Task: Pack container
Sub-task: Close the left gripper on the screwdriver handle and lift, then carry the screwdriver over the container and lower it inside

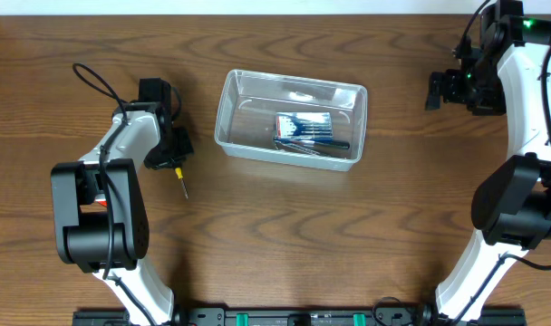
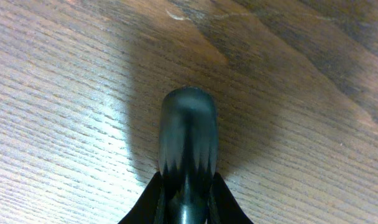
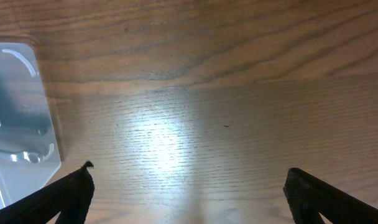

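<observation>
The container (image 1: 289, 118) sat near the middle of the table (image 1: 285, 235), a little toward the far side. It was a shallow tub of clear plastic, rectangular with rounded corners and a rolled rim, and the wood showed through its walls. Inside it, toward the right, lay a small flat pack (image 1: 303, 124) printed in blue and white. A slim dark pen-like tool (image 1: 319, 143) lay along the pack's near edge. The table was dark brown wood with long wavy grain and a dull sheen where light pooled on it. Well to the left of the tub, the left gripper (image 1: 169, 156) was down at the tabletop, its black fingers closed on the handle of a screwdriver (image 1: 181, 184). A short yellow collar and a thin dark shaft stuck out toward the near side. From the left wrist camera the handle (image 2: 188, 137) looked dark and matte, with a rounded dome end and lengthwise ribs. The two tapered fingers (image 2: 153, 200) pressed against its sides, and its shadow fell on the grain beneath. The right gripper (image 1: 436, 91) hung at the far right, well apart from the tub. Its jaws were spread wide with nothing between them, over bare wood. In the right wrist view the tub's rounded corner (image 3: 21, 112) showed at the left edge.
</observation>
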